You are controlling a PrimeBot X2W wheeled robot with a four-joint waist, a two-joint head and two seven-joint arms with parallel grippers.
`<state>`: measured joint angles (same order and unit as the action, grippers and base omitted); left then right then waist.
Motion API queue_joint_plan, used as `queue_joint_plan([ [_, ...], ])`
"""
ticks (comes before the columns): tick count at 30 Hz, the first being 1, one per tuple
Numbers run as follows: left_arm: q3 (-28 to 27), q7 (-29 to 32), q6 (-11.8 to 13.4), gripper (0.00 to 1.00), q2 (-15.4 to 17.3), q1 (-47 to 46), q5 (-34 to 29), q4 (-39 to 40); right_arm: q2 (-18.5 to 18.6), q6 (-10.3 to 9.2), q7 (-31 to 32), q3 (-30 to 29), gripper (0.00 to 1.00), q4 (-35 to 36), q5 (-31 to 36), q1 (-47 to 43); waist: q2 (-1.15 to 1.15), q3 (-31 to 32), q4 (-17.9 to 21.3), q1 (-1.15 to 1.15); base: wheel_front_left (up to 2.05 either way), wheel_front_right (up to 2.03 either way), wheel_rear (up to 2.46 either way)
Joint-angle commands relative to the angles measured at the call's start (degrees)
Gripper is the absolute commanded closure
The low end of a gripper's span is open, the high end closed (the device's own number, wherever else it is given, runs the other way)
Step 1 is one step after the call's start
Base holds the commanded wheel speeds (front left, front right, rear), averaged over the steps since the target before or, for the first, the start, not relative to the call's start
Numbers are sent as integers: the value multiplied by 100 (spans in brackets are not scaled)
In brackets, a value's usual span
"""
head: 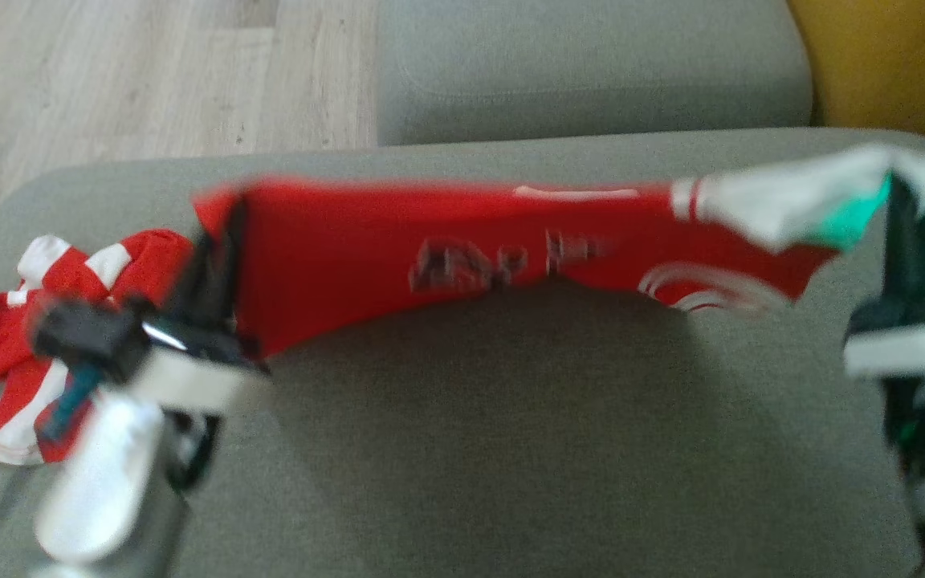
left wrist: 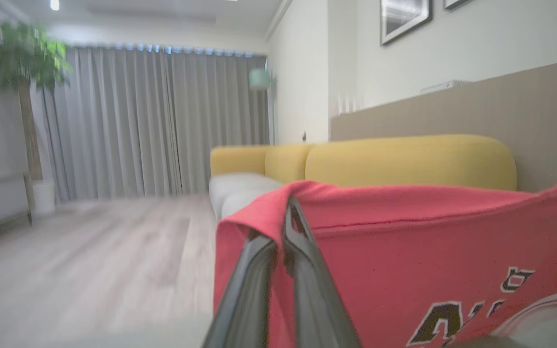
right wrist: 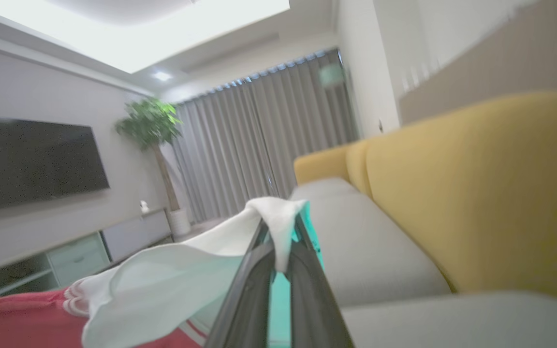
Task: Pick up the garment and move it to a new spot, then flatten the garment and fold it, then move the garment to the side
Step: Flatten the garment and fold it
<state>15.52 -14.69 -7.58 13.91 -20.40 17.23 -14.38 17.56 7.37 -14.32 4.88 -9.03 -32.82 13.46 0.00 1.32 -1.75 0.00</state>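
Both arms up, cloth between them. In the head view we see the garment [head: 366,249], a red jersey with dark lettering and a white sleeve, stretched sideways in the air above the grey cushion [head: 511,441], its lower edge arching up in the middle over its own shadow. The left claw [head: 234,215] is pinched tight on the red corner; its wrist view shows the two dark fingers [left wrist: 302,270] together with red fabric draped over their tips. The right claw [head: 902,194] is clamped on the white sleeve end, and its wrist view shows that white cloth [right wrist: 162,280] folded over the closed tips. A red-and-white bundle [head: 29,321] lies on the cushion by the left arm; we cannot tell whether it belongs to the same piece. Wooden floor [head: 149,80] beyond. Frames blurred.
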Motion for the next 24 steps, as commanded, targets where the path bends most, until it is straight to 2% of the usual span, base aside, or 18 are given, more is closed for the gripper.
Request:
queue_joint_plan([
  [1,-186,18,10,100,377,-602,-47,289,246,12,113,100,100,381,-111,598,0,95,1,0,0,0,0],
  [2,-186,18,10,100,377,-602,-47,289,246,12,113,100,100,381,-111,598,0,95,1,0,0,0,0],
  [5,-208,260,10,100,727,-1232,-49,459,420,12,437,28,100,721,-254,1192,0,119,6,0,0,0,0],
  [8,-170,622,10,100,904,-1745,5,598,575,12,816,-23,100,998,-306,1751,0,94,-1,0,0,0,0],
  [12,-126,1081,9,100,997,-2283,38,665,718,12,1281,10,100,1106,-238,2404,0,-54,-6,0,0,0,0],
  [15,-74,1359,10,100,974,-2624,55,573,725,12,1591,112,100,903,-174,2852,0,-350,16,0,0,0,0],
  [18,-69,1381,66,100,892,-3018,26,328,652,12,1725,220,100,507,-83,3372,0,-784,49,0,0,0,0],
  [24,-79,860,306,100,638,-3932,-184,-646,392,12,1284,209,100,-504,319,4516,0,-1533,59,0,0,0,0],
])
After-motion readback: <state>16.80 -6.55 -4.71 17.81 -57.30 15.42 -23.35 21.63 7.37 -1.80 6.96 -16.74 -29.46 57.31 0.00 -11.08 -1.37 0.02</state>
